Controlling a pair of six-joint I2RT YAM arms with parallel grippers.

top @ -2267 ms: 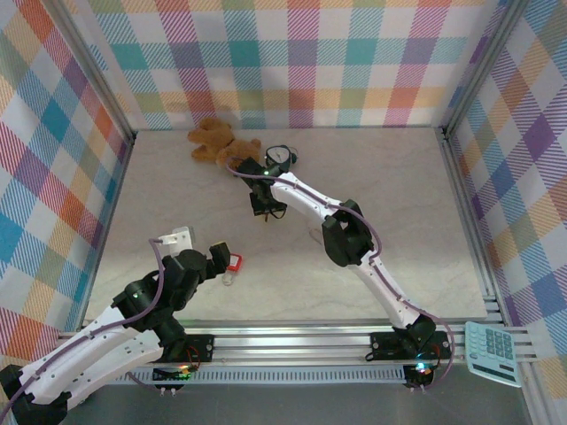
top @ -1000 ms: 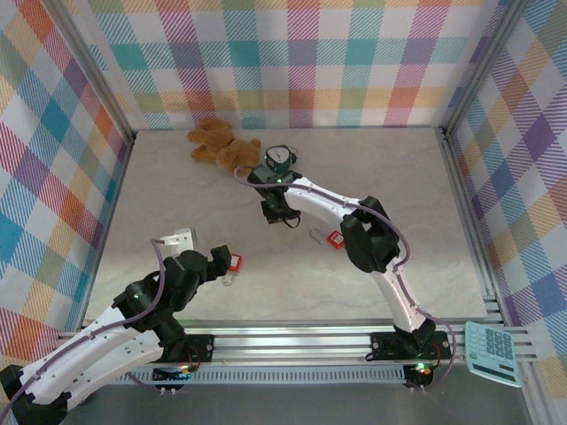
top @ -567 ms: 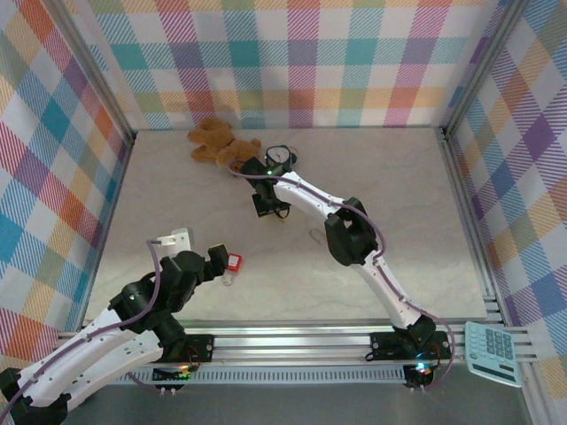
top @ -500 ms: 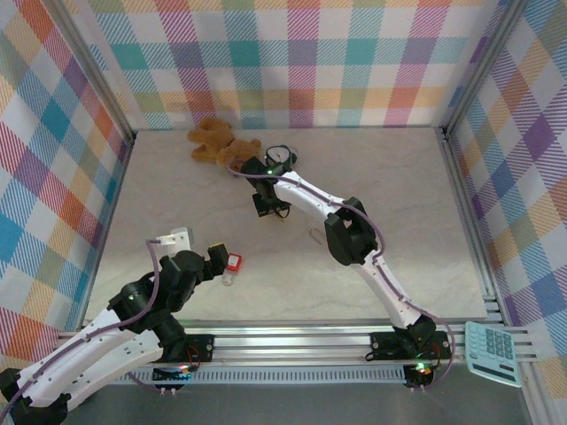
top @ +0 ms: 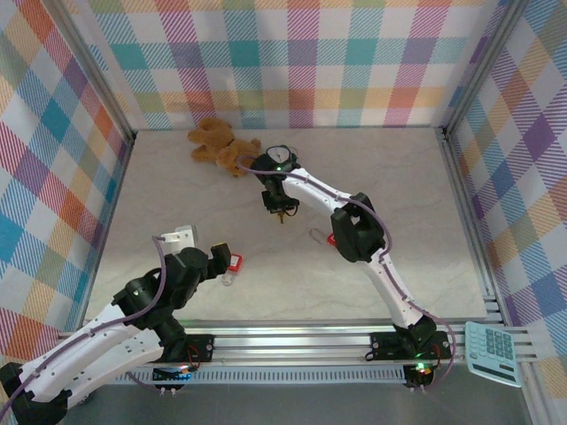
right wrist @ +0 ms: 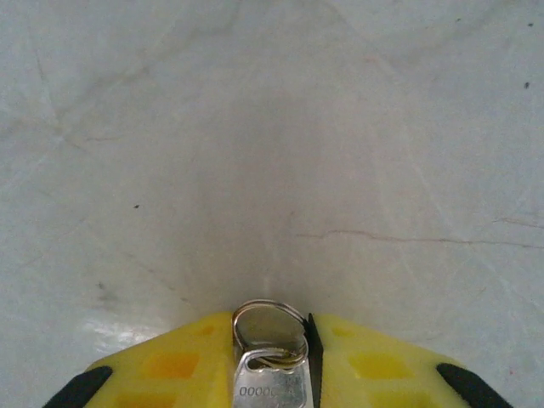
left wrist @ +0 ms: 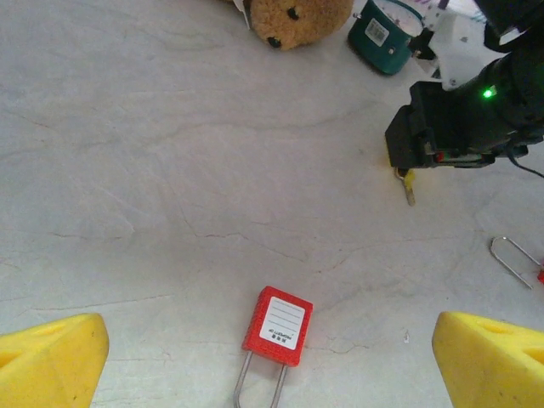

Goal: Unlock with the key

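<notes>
Right hand: The right hand [top: 281, 209] has narrowed its jaws within the last second and is now closed on the key [right wrist: 270, 365].
Key position: The key sits between the yellow fingertips, its ring end showing just past them. You cannot tell which way the blade points.
Key height: The key hangs under the hand close to the counter [top: 177, 177]. Contact with the surface cannot be confirmed.
Arm shift: The right hand stands slightly right of its position half a second ago.
Left hand: The left hand [top: 220, 257] is spread wide and empty, poised over the red padlock [left wrist: 278, 325], as before.
Second padlock: The second padlock [top: 333, 237] lies beside the right forearm, partly hidden.
Task meaning: Treat the key pickup as probably made. Neither padlock is held yet, and carrying and inserting the key remain to be done.
</notes>
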